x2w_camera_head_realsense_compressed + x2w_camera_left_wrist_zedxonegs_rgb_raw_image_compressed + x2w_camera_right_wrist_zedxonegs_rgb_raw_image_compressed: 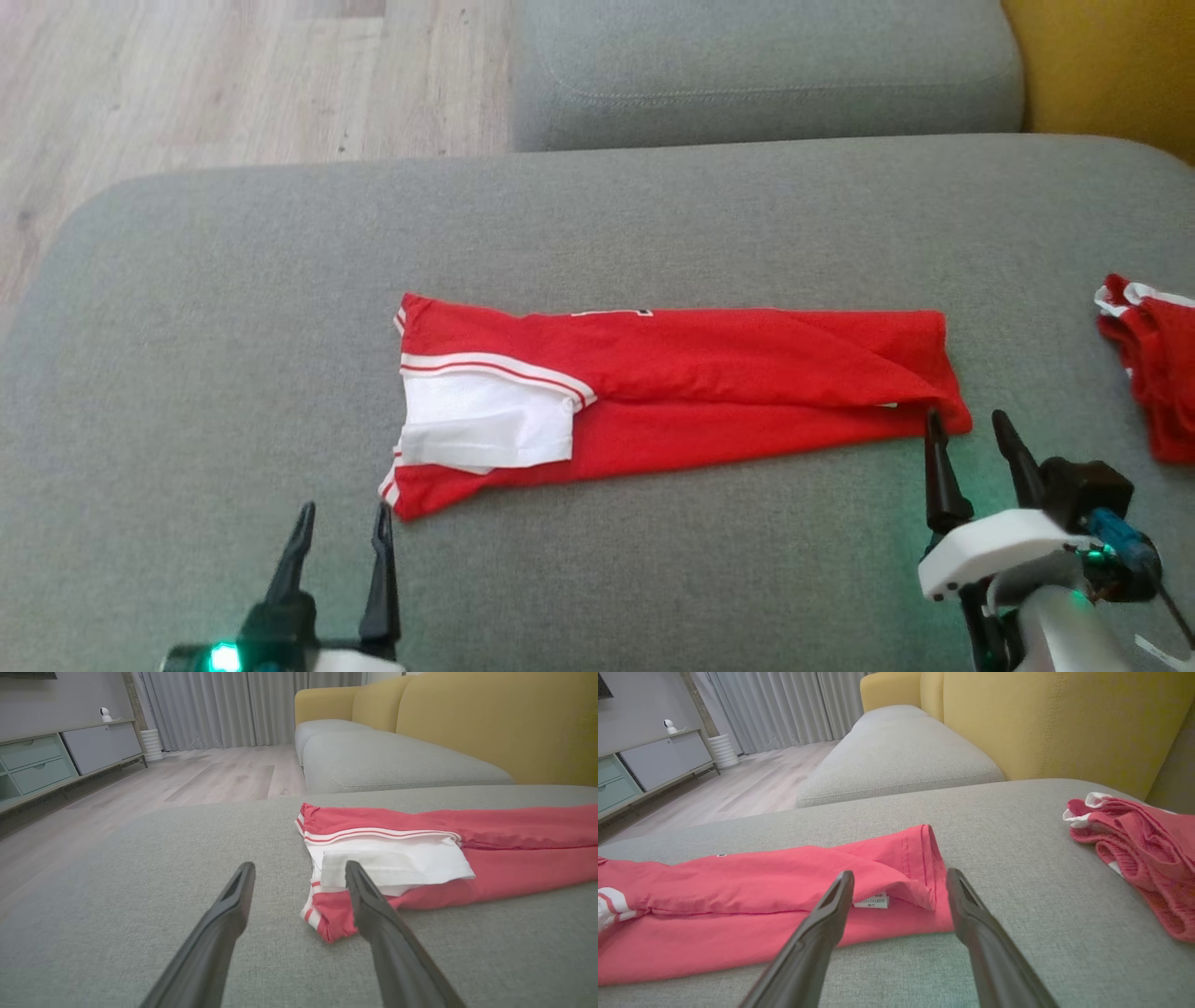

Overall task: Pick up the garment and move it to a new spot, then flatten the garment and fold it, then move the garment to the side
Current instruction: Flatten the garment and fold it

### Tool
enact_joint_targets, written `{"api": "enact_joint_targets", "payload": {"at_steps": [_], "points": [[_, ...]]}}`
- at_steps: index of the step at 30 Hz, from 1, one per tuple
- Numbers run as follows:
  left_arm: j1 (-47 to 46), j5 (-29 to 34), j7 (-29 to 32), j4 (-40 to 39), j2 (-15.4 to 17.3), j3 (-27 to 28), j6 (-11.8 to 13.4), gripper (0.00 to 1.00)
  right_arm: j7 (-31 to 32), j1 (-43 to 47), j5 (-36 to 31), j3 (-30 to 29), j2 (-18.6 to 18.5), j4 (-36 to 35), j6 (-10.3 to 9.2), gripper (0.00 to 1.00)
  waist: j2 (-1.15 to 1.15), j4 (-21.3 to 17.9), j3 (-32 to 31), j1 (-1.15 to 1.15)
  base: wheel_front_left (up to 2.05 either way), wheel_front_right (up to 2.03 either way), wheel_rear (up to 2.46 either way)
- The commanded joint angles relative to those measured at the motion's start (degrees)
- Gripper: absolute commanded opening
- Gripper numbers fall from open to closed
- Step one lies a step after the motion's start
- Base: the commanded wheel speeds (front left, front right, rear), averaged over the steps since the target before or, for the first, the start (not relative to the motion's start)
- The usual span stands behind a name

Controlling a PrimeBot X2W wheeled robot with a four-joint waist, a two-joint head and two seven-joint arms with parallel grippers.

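The garment (709, 383) is lying folded into a long red strip across the middle of the grey seat cushion (233, 308). Its striped end with the white panel (485, 420) is pointing to the robot's left and its hemmed end to the right. A small white label (871, 901) is peeking out of the fold at the hemmed end.

The left gripper (344, 511) is hovering just beside the near corner of the striped end, its jaws standing wide and empty. The right gripper (965, 417) is hovering at the near corner of the hemmed end, its jaws also spread wide and gripping nothing; neither fingertip is touching the cloth.

A second red garment (1153, 364) is lying crumpled at the cushion's right edge, well apart from the strip. Beyond it a further grey cushion (766, 65), a yellow backrest (1111, 65) and a wooden floor (187, 75) are showing.
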Motion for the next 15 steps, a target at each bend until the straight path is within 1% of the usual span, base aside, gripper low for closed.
{"api": "enact_joint_targets", "payload": {"at_steps": [1,8,11,15], "points": [[-0.89,0.73,-0.47,-2.49,-0.34,2.46,0.37,1.0,-0.63,-1.22,0.37,1.74,-0.14,-1.55,-0.04,1.0,0.0,-0.14,-0.21,0.01,0.0,0.0,0.0],[-0.37,1.85,-0.47,-2.58,-1.38,3.0,-0.82,1.0,-0.63,-3.12,-0.06,0.9,-0.14,-0.16,-0.04,1.0,0.0,0.3,1.08,0.01,0.0,0.0,0.0],[-1.57,2.24,-0.47,-2.31,-1.62,2.62,-1.61,1.0,-0.63,-6.41,-1.74,-0.37,-0.13,2.15,-0.04,1.0,0.0,0.85,3.08,0.01,0.0,0.0,0.0],[-3.58,2.52,-0.47,-2.01,-1.89,1.64,-2.45,1.0,-0.63,-12.06,-5.81,-3.32,-0.13,6.55,-0.04,1.0,0.0,2.04,6.18,0.01,0.0,0.0,0.0]]}}
